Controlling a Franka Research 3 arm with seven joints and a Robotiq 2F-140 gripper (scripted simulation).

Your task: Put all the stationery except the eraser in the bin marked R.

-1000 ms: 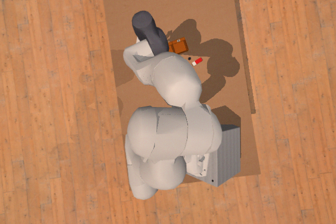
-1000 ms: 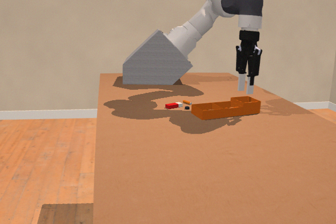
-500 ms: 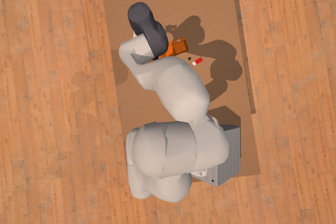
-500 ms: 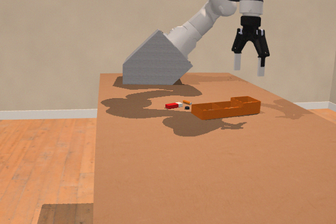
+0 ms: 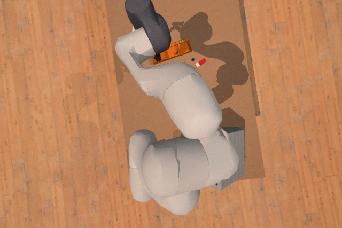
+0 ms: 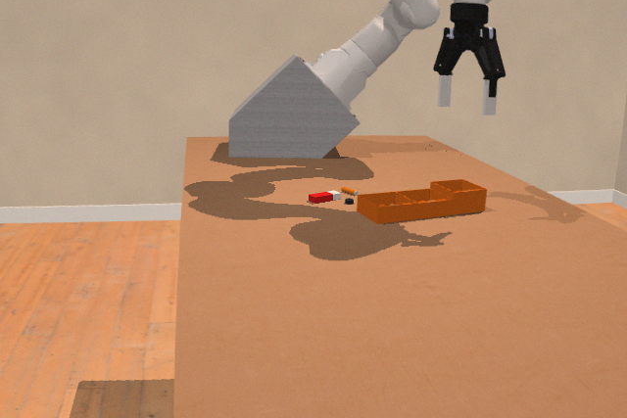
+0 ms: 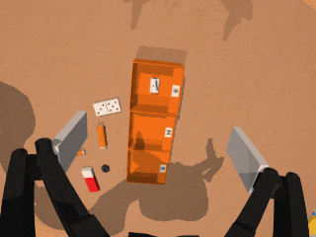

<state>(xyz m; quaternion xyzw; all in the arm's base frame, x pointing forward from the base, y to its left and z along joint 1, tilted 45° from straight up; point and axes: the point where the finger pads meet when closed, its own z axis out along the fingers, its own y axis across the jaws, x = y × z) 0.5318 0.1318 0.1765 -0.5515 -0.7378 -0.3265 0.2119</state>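
Note:
An orange row of three bins [image 5: 179, 50] [image 6: 405, 210] [image 7: 146, 158] stands on the table; its white labels are too small to read. A small white-grey thing [image 7: 154, 85] lies in one end compartment. Beside the bins lie a red and white eraser [image 5: 200, 62] [image 6: 323, 196] [image 7: 90, 180], a short orange pen-like stick [image 6: 349, 191] [image 7: 102, 136], a small black round thing [image 5: 192, 59] [image 6: 349, 201] [image 7: 106, 169] and a white flat piece with dark dots [image 7: 107, 107]. My gripper [image 6: 465, 102] [image 7: 159, 132] is open and empty, high above the bins.
The grey robot base [image 6: 291, 119] [image 5: 234, 159] stands at one end of the brown table [image 6: 379, 327]. In the top view the arm hides part of the bins and the things beside them. A tiny orange bit [image 7: 81, 153] lies near the eraser.

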